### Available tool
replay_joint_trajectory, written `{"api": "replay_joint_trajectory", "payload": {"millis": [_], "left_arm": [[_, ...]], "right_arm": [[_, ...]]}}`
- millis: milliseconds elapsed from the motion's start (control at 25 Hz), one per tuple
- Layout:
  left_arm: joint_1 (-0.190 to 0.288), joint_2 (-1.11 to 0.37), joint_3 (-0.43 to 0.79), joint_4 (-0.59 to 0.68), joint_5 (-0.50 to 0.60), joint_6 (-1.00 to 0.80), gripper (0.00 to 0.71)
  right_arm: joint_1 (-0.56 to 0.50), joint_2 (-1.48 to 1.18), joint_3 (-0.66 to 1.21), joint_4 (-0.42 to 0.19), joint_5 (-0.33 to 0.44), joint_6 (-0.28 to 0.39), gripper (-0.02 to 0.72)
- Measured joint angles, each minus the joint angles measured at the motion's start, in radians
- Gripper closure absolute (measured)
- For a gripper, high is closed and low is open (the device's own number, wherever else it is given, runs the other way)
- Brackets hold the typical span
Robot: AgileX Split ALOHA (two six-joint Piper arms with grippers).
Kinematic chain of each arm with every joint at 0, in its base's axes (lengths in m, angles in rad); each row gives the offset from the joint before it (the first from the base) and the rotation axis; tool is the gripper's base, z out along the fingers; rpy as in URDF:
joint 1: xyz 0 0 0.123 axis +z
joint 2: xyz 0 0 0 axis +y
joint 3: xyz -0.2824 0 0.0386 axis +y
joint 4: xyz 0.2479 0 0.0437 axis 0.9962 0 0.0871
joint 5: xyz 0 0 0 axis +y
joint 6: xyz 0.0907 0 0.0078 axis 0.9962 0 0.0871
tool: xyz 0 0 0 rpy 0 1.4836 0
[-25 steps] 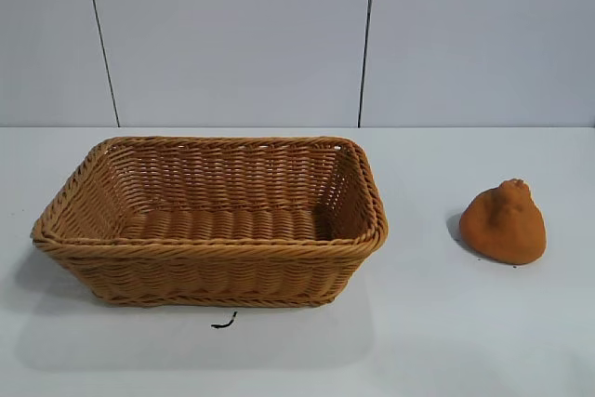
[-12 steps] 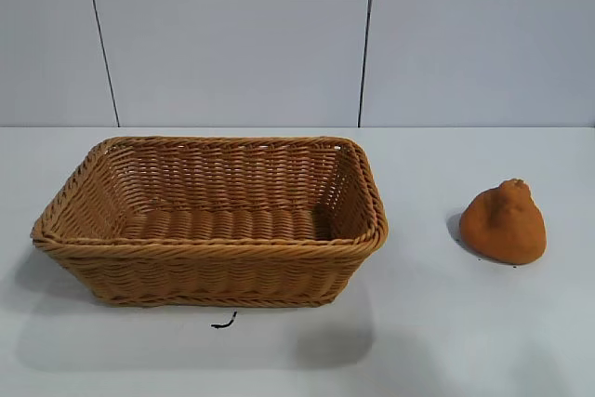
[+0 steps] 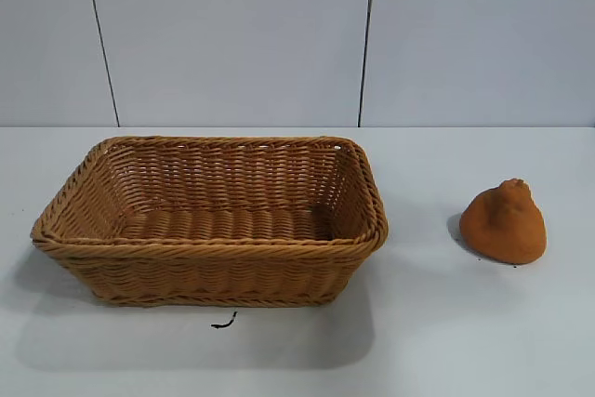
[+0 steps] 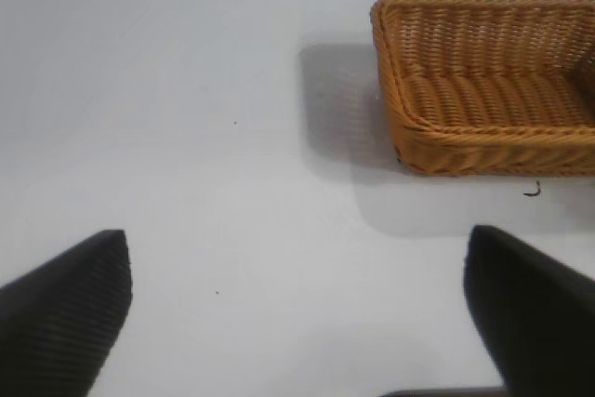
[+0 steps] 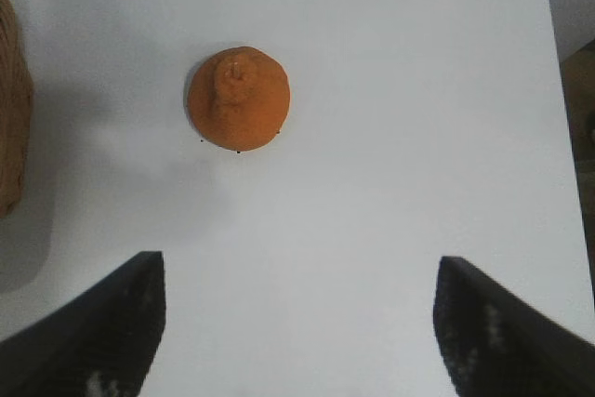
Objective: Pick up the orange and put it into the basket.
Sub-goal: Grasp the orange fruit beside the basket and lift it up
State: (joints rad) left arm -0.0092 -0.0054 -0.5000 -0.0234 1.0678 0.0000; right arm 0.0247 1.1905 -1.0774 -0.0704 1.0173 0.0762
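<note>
The orange (image 3: 503, 222), a lumpy orange-brown fruit with a knobby top, sits on the white table to the right of the basket (image 3: 74, 200), apart from it. The woven tan basket is empty. Neither gripper shows in the exterior view. In the right wrist view my right gripper (image 5: 299, 262) is open and empty, with the orange (image 5: 239, 99) ahead of it and clear of the fingers. In the left wrist view my left gripper (image 4: 297, 241) is open and empty over bare table, with the basket (image 4: 409, 109) off to one side.
A small black mark (image 3: 223, 323) lies on the table in front of the basket. The table's edge (image 5: 558, 72) runs to the right of the orange in the right wrist view. A panelled wall stands behind the table.
The orange and basket have not moved. A shadow on the table in front of the basket has shifted slightly.
</note>
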Motion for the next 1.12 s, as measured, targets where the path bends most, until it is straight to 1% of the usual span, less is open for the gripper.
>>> {"api": "replay_joint_trajectory", "payload": {"millis": [320, 520, 680, 800, 960, 1040, 1120], "left_arm": [[0.0, 0.0, 0.0, 0.0, 0.0, 0.0, 0.014], [0.0, 0.0, 0.0, 0.0, 0.0, 0.0, 0.014], [0.0, 0.0, 0.0, 0.0, 0.0, 0.0, 0.014], [0.0, 0.0, 0.0, 0.0, 0.0, 0.0, 0.014], [0.0, 0.0, 0.0, 0.0, 0.0, 0.0, 0.014], [0.0, 0.0, 0.0, 0.0, 0.0, 0.0, 0.014], [0.0, 0.0, 0.0, 0.0, 0.0, 0.0, 0.014]], "right_arm": [[0.0, 0.278, -0.163, 0.037, 0.002, -0.038, 0.159], [0.0, 0.453, -0.231, 0.045, 0.001, -0.046, 0.104], [0.0, 0.58, -0.257, 0.058, -0.003, -0.049, 0.093], [0.0, 0.661, -0.262, 0.07, -0.027, -0.056, 0.093], [0.0, 0.751, -0.262, 0.119, -0.088, -0.064, 0.093], [0.0, 0.776, -0.262, 0.126, -0.109, -0.065, 0.093], [0.0, 0.817, -0.262, 0.131, -0.146, -0.064, 0.093]]}}
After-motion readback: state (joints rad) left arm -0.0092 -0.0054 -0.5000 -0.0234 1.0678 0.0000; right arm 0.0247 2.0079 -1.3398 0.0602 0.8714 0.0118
